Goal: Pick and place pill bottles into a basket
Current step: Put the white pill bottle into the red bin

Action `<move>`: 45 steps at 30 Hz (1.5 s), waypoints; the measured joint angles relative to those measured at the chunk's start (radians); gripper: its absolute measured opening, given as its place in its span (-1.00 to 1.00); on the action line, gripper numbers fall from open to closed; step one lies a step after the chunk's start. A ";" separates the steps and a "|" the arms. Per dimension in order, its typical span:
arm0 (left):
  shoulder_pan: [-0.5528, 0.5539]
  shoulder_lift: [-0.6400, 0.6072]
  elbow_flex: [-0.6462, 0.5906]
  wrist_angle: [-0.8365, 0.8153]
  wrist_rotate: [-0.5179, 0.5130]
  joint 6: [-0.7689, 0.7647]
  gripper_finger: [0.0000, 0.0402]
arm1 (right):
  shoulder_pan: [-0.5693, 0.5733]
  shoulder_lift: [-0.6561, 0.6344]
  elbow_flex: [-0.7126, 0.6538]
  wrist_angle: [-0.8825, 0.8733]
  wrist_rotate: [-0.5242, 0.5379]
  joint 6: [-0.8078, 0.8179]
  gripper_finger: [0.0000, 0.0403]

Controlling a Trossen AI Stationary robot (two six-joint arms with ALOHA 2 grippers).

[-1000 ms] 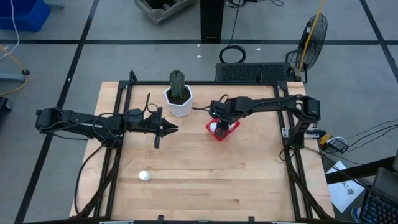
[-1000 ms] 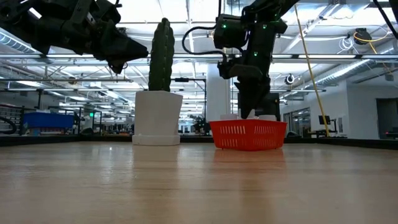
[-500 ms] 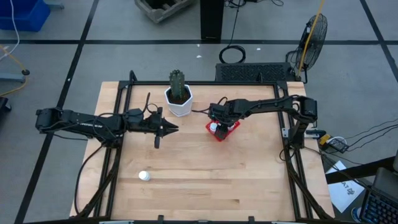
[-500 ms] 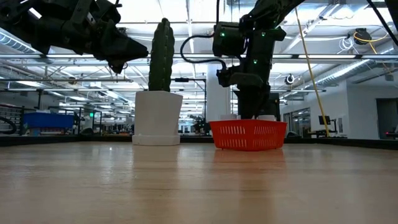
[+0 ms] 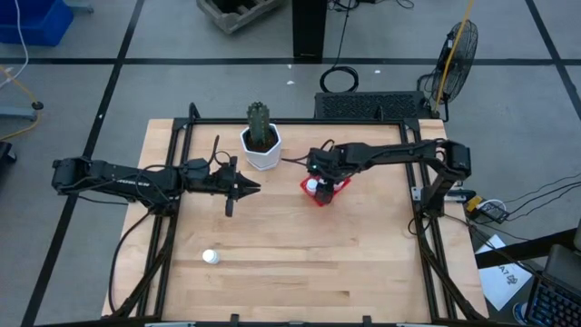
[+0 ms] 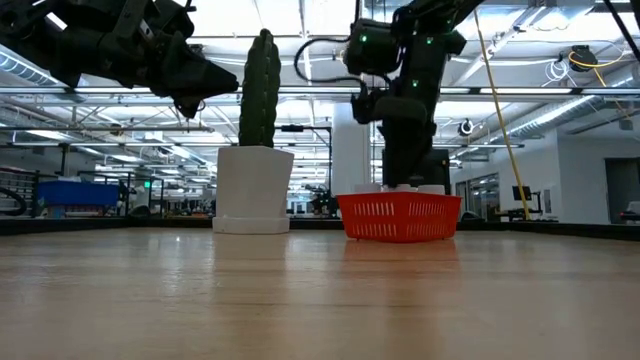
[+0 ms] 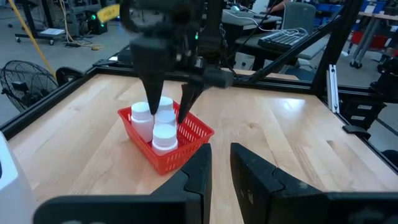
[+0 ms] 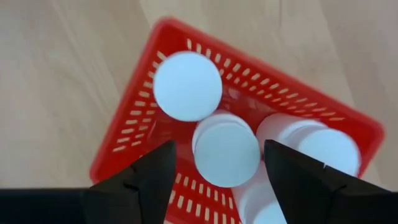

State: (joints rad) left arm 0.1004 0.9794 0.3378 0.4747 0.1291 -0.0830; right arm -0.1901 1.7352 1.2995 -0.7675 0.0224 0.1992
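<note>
Between right end effector fingers, pill bottle, inside basket

Five pill bottles show in all, four standing in the single red basket and one alone on the worktop, plus one potted cactus and two arms.

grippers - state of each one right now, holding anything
Left gripper: shut, empty, hovering beside the cactus pot.
Right gripper: open, holding nothing, its fingers either side of a pill bottle standing in the basket.
</note>
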 joint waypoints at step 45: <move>0.000 0.000 0.000 0.000 0.000 0.000 -0.69 | 0.577 -0.096 -0.250 1.032 0.267 -0.185 -0.88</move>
State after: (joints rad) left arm 0.1005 0.9794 0.3378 0.4744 0.1289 -0.0830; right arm 0.3873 1.6389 1.0496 0.2647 0.2896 0.0147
